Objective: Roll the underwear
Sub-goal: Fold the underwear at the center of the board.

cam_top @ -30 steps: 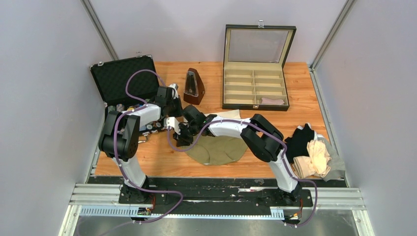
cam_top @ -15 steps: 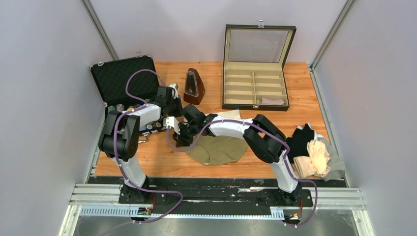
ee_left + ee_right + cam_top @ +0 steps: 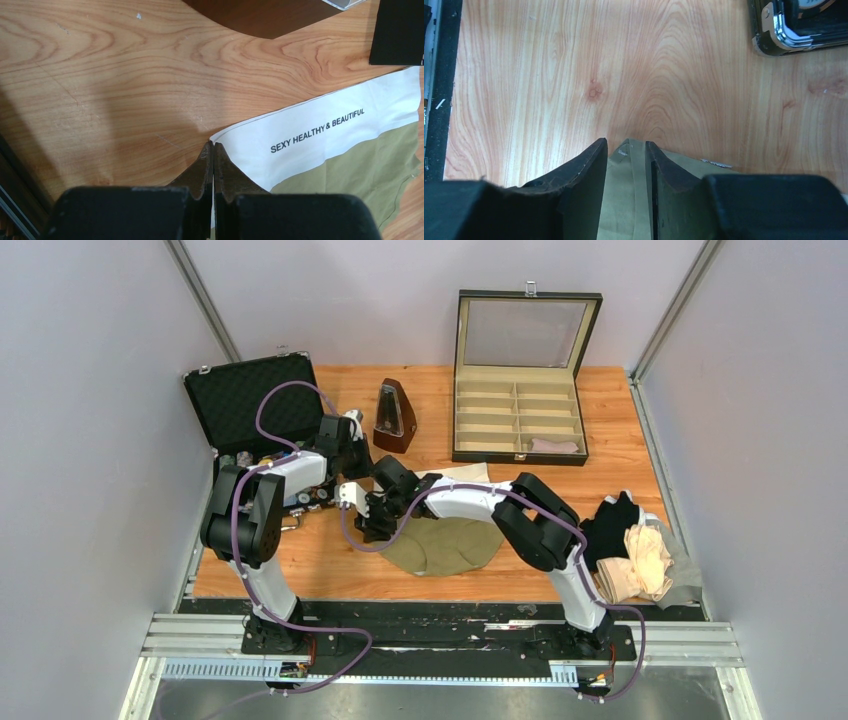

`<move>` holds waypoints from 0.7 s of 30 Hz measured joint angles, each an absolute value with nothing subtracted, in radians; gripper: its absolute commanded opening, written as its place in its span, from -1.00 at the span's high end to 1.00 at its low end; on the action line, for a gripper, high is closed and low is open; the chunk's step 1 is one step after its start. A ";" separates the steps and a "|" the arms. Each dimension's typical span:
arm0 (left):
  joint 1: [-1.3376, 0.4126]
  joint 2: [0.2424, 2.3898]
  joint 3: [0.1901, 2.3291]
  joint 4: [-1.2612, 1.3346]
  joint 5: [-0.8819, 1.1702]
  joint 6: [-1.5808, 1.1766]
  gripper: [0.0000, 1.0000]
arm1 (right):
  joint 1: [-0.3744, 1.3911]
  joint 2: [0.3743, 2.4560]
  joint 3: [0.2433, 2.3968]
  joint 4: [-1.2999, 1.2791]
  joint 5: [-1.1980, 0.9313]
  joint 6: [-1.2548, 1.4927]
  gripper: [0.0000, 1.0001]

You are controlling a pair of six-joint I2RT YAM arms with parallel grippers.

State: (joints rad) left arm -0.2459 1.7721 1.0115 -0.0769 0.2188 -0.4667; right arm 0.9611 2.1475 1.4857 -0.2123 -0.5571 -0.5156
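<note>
An olive-khaki underwear (image 3: 445, 546) lies spread on the wooden table near the front middle. Its white waistband (image 3: 325, 135) bears printed words. My left gripper (image 3: 214, 145) is shut on the waistband's corner; in the top view that gripper (image 3: 363, 468) sits just left of the right wrist. My right gripper (image 3: 626, 143) stands open at the cloth's left edge (image 3: 372, 528), with a raised olive fold (image 3: 634, 190) between its fingers. More underwear, black (image 3: 612, 525) and cream-beige (image 3: 648, 558), is piled at the right edge.
A brown metronome (image 3: 395, 418) stands just behind the grippers. An open black case (image 3: 255, 400) with small items is at the back left. An open compartment box (image 3: 518, 420) holds one rolled piece (image 3: 555, 445). Grey cloth (image 3: 688, 578) lies under the right pile.
My right gripper's jaws have parted around the olive fold, and that arm has shifted slightly toward the front. The left gripper has stayed shut in place.
</note>
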 measured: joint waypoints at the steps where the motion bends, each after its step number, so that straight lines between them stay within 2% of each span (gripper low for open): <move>1: -0.246 1.772 1.011 -0.077 0.219 -0.467 1.00 | 0.962 2.151 1.486 -0.212 -0.557 -0.518 0.28; 6: -0.246 1.772 1.011 -0.077 0.220 -0.467 1.00 | 0.962 2.170 1.489 -0.209 -0.562 -0.523 0.24; 7: -0.246 1.772 1.011 -0.077 0.220 -0.467 1.00 | 0.962 2.170 1.490 -0.208 -0.562 -0.523 0.28; 10: -0.246 1.772 1.011 -0.077 0.220 -0.467 1.00 | 0.962 2.172 1.491 -0.207 -0.562 -0.528 0.61; 15: -0.246 1.772 1.011 -0.077 0.220 -0.467 1.00 | 0.962 2.173 1.491 -0.203 -0.559 -0.537 0.96; 21: -0.245 1.772 1.013 -0.080 0.221 -0.466 1.00 | 0.962 2.178 1.517 -0.207 -0.554 -0.505 1.00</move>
State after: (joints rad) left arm -0.2447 1.7721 1.0134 -0.0795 0.2211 -0.4664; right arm 0.9619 2.1777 1.5166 -0.2070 -0.5541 -0.5045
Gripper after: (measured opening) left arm 0.006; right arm 0.015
